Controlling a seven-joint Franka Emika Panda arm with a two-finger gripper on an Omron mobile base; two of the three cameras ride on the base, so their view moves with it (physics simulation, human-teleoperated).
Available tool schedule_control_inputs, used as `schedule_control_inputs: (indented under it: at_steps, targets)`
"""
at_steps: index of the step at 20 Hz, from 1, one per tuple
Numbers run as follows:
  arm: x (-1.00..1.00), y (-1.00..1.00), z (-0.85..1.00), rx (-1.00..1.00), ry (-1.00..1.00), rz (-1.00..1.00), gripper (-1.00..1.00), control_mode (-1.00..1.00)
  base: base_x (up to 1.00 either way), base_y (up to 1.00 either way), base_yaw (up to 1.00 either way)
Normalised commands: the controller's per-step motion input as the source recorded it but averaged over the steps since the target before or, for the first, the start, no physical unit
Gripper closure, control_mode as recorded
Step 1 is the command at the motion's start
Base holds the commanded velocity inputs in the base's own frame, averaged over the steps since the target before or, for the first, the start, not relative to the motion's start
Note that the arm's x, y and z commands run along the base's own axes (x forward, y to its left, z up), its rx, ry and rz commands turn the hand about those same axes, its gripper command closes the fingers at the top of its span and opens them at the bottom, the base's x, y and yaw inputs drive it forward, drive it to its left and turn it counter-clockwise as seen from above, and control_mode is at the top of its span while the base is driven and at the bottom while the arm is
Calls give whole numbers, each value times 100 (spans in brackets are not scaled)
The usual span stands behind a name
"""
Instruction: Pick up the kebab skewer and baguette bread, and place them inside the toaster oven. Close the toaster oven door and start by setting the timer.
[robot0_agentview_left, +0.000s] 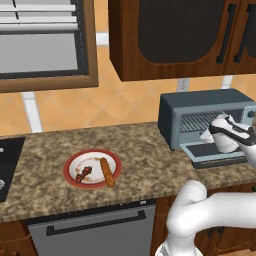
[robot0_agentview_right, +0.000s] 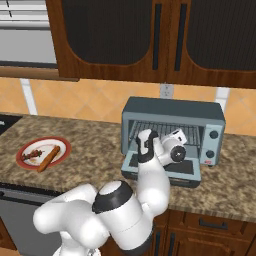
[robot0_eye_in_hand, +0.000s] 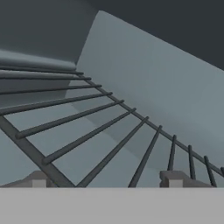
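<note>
The toaster oven (robot0_agentview_left: 200, 107) (robot0_agentview_right: 170, 107) stands on the counter at the right, and the toaster oven door (robot0_agentview_left: 210, 152) (robot0_agentview_right: 187, 170) lies folded down flat in front of it. My gripper (robot0_agentview_left: 207, 134) (robot0_agentview_right: 181, 136) (robot0_eye_in_hand: 105, 179) is at the oven's mouth above the door, open, with nothing between its fingers. In the hand view the wire rack (robot0_eye_in_hand: 87, 131) runs just ahead of the fingertips. Far to the left, a red-rimmed plate (robot0_agentview_left: 67, 167) (robot0_agentview_right: 62, 145) holds the baguette bread (robot0_agentview_left: 107, 172) (robot0_agentview_right: 48, 157) and the kebab skewer (robot0_agentview_left: 84, 174) (robot0_agentview_right: 34, 155) side by side.
Two knobs (robot0_agentview_right: 214, 135) sit on the oven's right front. Dark wooden cabinets (robot0_agentview_left: 175, 35) hang above the oven. A dishwasher (robot0_agentview_left: 92, 232) sits under the counter below the plate, and a black cooktop (robot0_agentview_left: 7, 165) is at the counter's left end.
</note>
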Motion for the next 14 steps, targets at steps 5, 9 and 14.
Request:
schedule_control_inputs:
  at_steps: [5, 9, 14]
  targets:
    - [23, 3, -21, 0, 0, 0, -100, -100, 0, 0, 0]
    - [20, 9, -24, 0, 0, 0, -100, -100, 0, 0, 0]
    - [20, 3, -18, 0, 0, 0, 100, -100, 0, 0, 0]
